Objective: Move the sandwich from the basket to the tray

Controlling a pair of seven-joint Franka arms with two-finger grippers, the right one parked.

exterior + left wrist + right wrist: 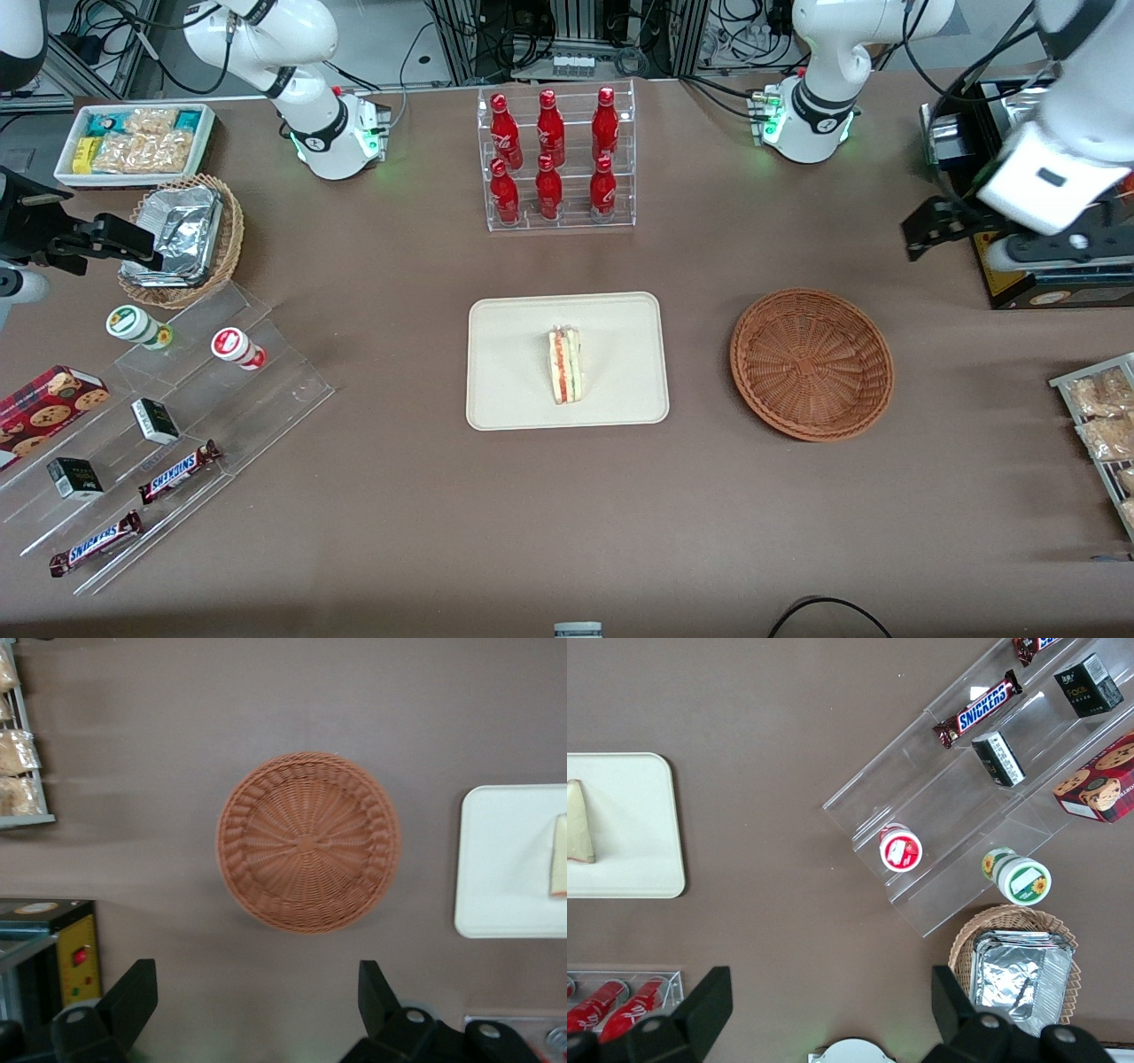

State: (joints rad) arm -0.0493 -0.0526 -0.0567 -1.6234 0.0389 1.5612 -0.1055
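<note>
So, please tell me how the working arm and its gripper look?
The working left arm has glossy white rounded shells with black joint rings, a green light at its base and black cables hanging near it. The gripper, raised above the table beside the basket, is black with two wedge-shaped fingers, open.

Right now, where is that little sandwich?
The sandwich lies on the cream tray mid-table, nearer the front camera than the rack of red bottles; the gripper, jaws open, is away from it and moving.
</note>
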